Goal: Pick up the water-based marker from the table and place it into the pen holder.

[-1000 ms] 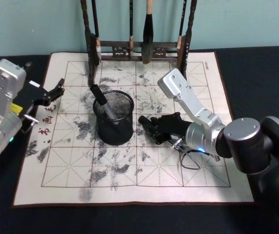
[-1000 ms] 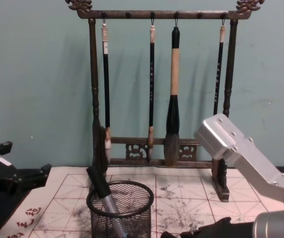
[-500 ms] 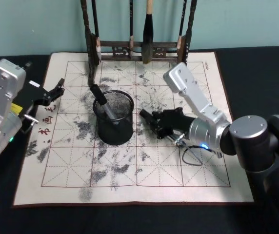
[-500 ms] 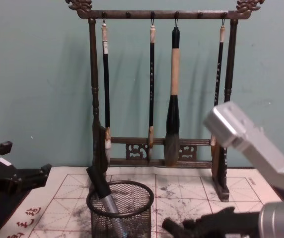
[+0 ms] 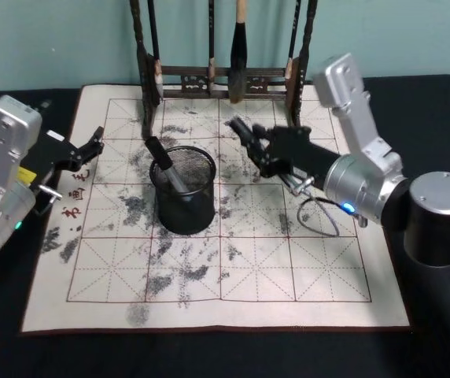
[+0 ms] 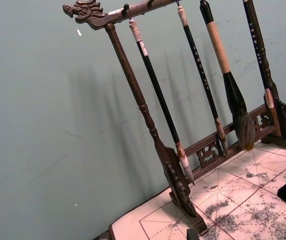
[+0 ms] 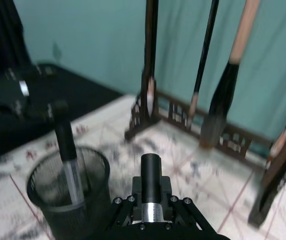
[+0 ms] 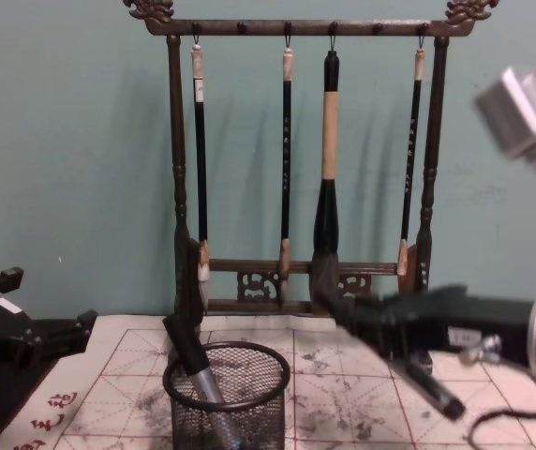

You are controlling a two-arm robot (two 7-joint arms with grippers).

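Since the earlier frame the right gripper (image 5: 256, 146) has risen off the mat (image 5: 130, 260) and travelled back toward the brush rack (image 8: 179, 141), carrying the water-based marker (image 7: 151, 175) with it; the left gripper (image 5: 97, 140) has not changed position. Right gripper: fingers clamped on the marker's barrel, one on each side, as the right wrist view shows. Marker: clear of the mat, held in the air to the right of and behind the pen holder (image 5: 184, 197) in the head view, with its dark end protruding ahead of the fingers. In the chest view the marker is tilted, its upper end to the left in front of the rack's lower rail and its lower end down to the right, apart from the holder. Pen holder: upright on the mat, left of centre, with a second marker (image 5: 165, 167) leaning inside it, its black end protruding above the rim toward the back left. Left gripper: parked at the mat's left edge over the dark table (image 5: 429, 102), fingers spread, nothing between them
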